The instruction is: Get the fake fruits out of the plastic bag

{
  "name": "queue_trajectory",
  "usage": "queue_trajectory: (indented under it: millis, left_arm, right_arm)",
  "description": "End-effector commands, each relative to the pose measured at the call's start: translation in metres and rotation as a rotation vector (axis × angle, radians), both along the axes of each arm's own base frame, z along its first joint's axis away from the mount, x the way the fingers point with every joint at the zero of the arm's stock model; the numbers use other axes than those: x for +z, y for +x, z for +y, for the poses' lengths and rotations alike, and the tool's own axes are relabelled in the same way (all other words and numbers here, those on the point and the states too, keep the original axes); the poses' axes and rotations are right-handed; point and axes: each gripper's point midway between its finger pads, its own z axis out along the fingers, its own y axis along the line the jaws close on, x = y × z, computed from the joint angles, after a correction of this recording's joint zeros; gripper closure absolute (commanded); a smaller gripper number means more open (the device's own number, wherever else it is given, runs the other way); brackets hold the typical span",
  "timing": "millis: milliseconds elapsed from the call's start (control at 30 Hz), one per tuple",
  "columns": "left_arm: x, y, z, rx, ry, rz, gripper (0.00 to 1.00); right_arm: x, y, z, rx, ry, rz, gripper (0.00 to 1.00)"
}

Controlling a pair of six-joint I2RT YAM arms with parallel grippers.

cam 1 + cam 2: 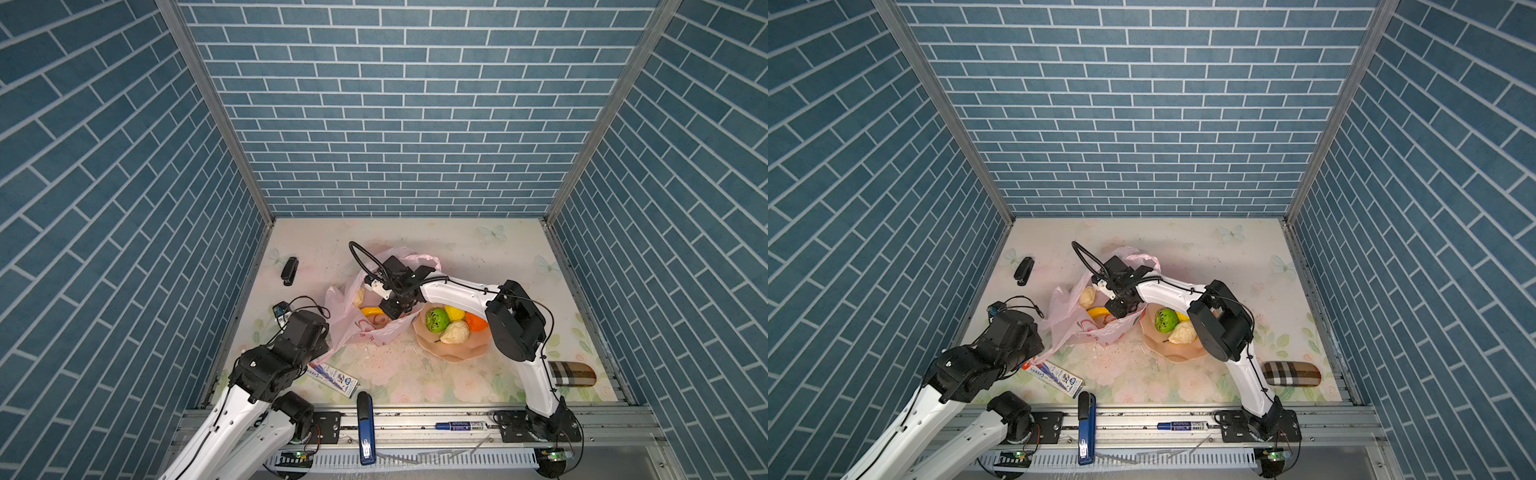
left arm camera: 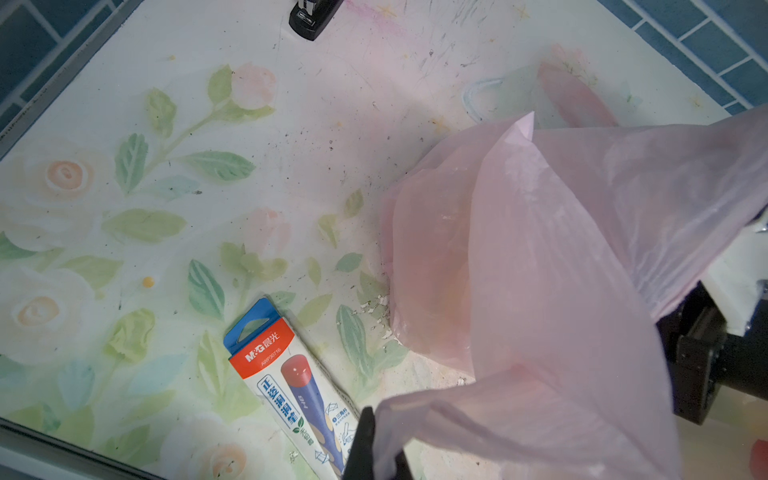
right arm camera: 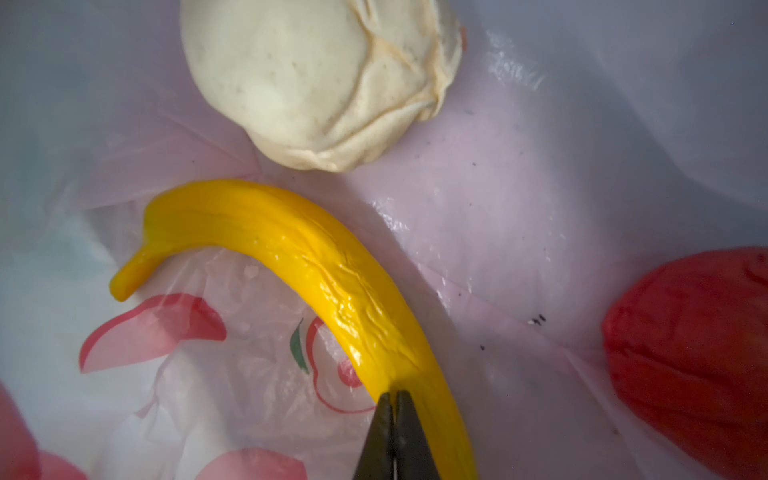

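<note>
The pink plastic bag [image 1: 374,328] lies open in the middle of the table in both top views. Inside it are a yellow banana [image 3: 291,249], a cream fruit [image 3: 316,79] and a red fruit [image 3: 698,353]. My right gripper [image 3: 395,399] reaches down into the bag and is shut, empty, at the banana's thick end. My left gripper [image 2: 376,453] is shut on a stretched handle of the bag [image 2: 540,270] at the bag's near left. On the peach plate [image 1: 457,353] to the right of the bag sit a green ball [image 1: 437,319], a yellow round fruit [image 1: 454,312], an orange [image 1: 476,321] and a cream fruit [image 1: 455,332].
A black stapler [image 1: 289,271] lies at the far left and a pencil box [image 1: 332,376] near the left arm. A blue stapler [image 1: 365,428] and a marker [image 1: 459,425] lie on the front rail. A plaid case [image 1: 571,374] lies at the near right.
</note>
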Motion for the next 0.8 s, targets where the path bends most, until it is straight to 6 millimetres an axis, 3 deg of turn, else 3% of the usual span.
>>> queue_trajectory:
  millis: [0,533,767]
  left_arm:
    - [0.006,0.004,0.002,0.006,0.010,-0.028,1.00]
    - [0.016,0.014,0.000,0.013,0.005,-0.070,1.00]
    - [0.012,0.016,-0.002,0.009,0.015,-0.050,1.00]
  right_arm:
    - [0.016,-0.006,-0.014,0.026,-0.036,-0.038,0.94]
    - [0.044,-0.006,-0.027,-0.013,-0.064,-0.118,0.95]
    - [0.055,-0.007,-0.031,-0.019,-0.070,-0.158,0.95]
